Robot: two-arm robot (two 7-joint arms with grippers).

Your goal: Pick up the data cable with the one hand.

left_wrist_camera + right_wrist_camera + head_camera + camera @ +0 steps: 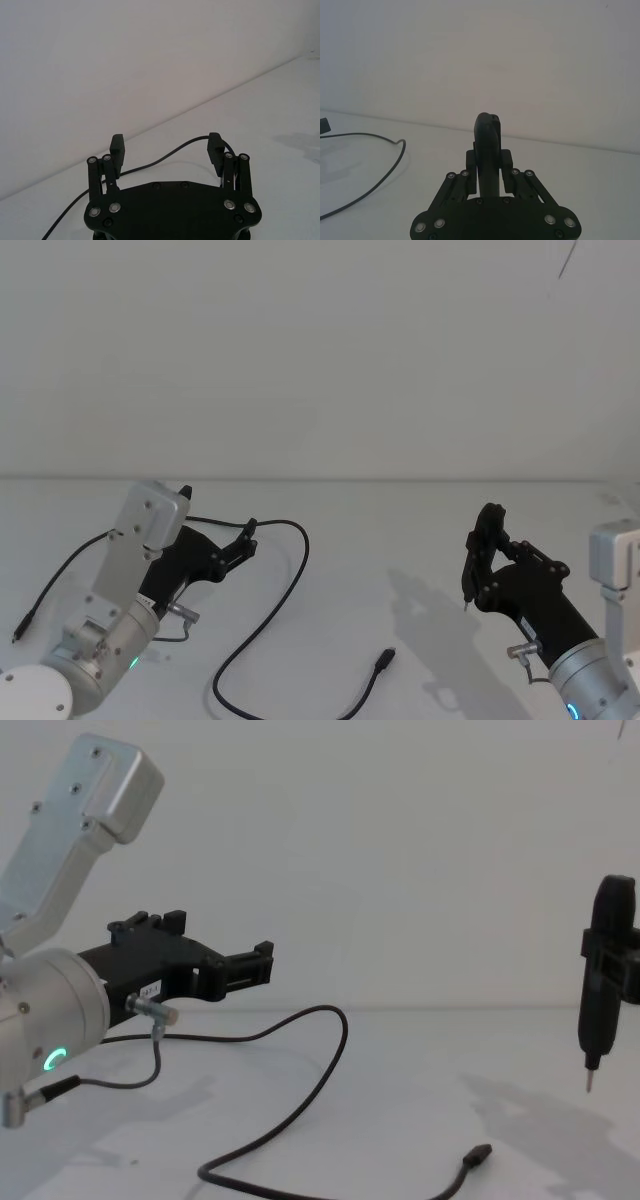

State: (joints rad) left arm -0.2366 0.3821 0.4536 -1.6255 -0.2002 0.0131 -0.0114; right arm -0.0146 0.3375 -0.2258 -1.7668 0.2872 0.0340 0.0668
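Note:
The data cable lies on the white table, curving from behind my left gripper round a wide loop to its dark plug. The chest view shows the cable flat on the table, with its plug at the front. My left gripper hangs open just above the cable's far bend, apart from it. In the left wrist view its fingers stand wide apart, and the cable runs across beyond them. My right gripper is off to the right, shut on a slim black tool with a thin metal tip.
Another black cable end with a small plug lies at the table's left. A thin grey wire with silver plugs hangs from my left wrist. The table's back edge meets a plain white wall.

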